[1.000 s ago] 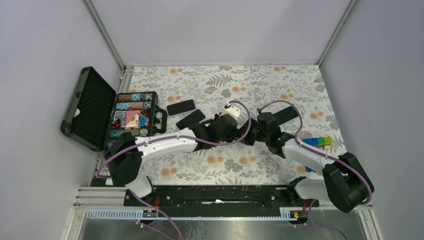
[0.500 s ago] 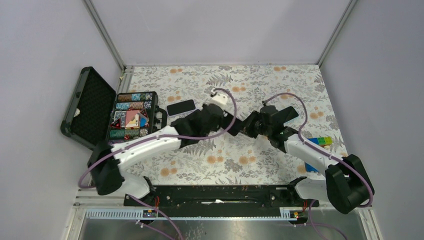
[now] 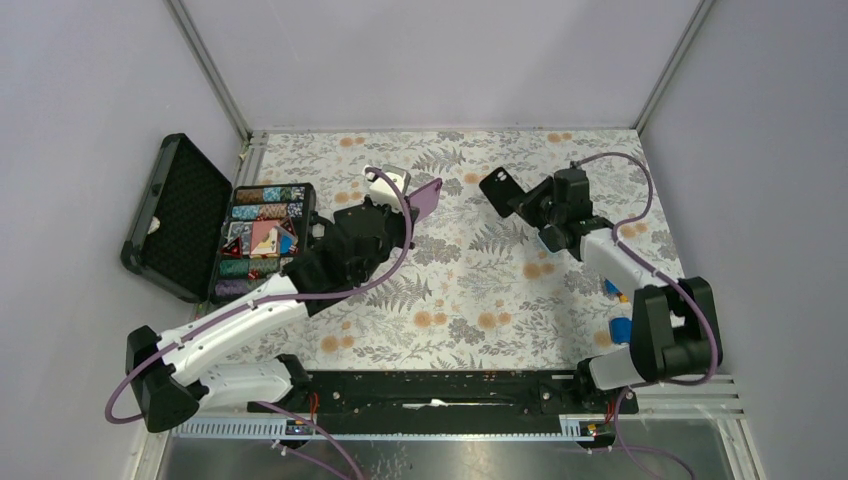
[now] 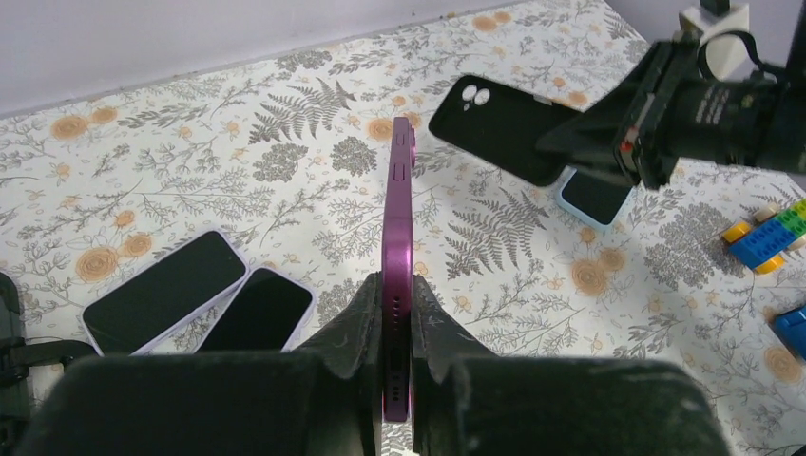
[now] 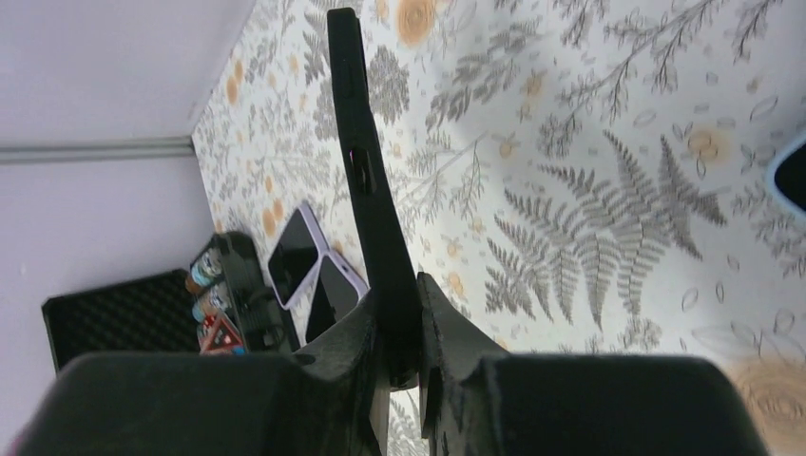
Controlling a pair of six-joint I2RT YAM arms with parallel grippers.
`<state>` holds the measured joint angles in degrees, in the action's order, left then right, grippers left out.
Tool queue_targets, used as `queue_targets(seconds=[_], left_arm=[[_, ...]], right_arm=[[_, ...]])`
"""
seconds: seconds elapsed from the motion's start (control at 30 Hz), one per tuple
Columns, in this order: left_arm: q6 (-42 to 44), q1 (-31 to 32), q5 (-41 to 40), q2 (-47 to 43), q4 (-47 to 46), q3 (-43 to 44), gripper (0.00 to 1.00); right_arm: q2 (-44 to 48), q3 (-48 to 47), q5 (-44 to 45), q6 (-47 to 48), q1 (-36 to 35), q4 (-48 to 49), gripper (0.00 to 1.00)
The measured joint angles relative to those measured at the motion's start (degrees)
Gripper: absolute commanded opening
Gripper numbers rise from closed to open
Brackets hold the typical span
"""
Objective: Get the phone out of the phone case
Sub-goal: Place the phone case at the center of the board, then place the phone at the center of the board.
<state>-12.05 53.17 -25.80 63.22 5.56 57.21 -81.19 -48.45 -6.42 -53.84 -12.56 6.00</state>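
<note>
- Purple phone (image 4: 399, 204): we are gripping one end of it edge-on in our left pincer (image 4: 397, 285), whose fingers are clenched on both faces. It is hanging above the table (image 3: 480, 290), out of its case.
- Black case (image 5: 364, 180): our right pincer (image 5: 394, 328) is clamping one end of it, and it too is hanging in the air, its camera cut-outs showing in the left wrist view.
- We are holding the phone and the case well apart, not touching.
- Two dark-screened phones (image 4: 162, 299) are lying side by side on the table near an open box (image 3: 175, 215).
- Coloured bricks (image 4: 768, 233) are lying at the table's right side.
</note>
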Motion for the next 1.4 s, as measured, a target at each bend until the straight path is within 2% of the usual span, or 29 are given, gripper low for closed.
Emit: queue_targets(seconds=[0.33,0.43,0.53,0.67,0.83,1.0,1.13,1.4], left_arm=[[-0.5,-0.2,1.8,0.8,-0.1,-0.6,0.0],[-0.3,-0.3,2.2,1.6,0.0,-0.6,0.0],[0.7,-0.7,4.9,3.0,1.0,-0.6,0.0],[2.3,-1.0,8.1,5.5,3.6,-0.2,0.0],[4.9,-1.1,9.1,7.9,5.4,0.8,0.0],[10.4,-1.3,9.0,11.6,4.9,3.7,0.0],[18.0,-1.3,8.9,17.0,3.4,6.9,0.0],[38.5,-1.4,4.9,39.4,5.5,22.4,0.0]], right_arm=[[-16.0,-6.3,-2.4,-4.8,7.2,4.1,0.02],[-20.7,-7.9,-3.0,-6.1,7.3,3.9,0.16],[-24.2,-9.9,-4.0,-6.8,7.4,3.6,0.43],[-25.0,-10.5,-5.1,-6.6,7.4,3.3,0.69],[-24.2,-10.1,-6.6,-5.6,8.2,2.4,0.79],[-18.3,-5.7,-7.7,-3.7,9.6,2.0,0.82],[-11.7,-1.6,-7.8,-1.9,10.2,1.2,0.82],[2.7,3.8,-8.3,1.5,11.2,-2.7,0.79]])
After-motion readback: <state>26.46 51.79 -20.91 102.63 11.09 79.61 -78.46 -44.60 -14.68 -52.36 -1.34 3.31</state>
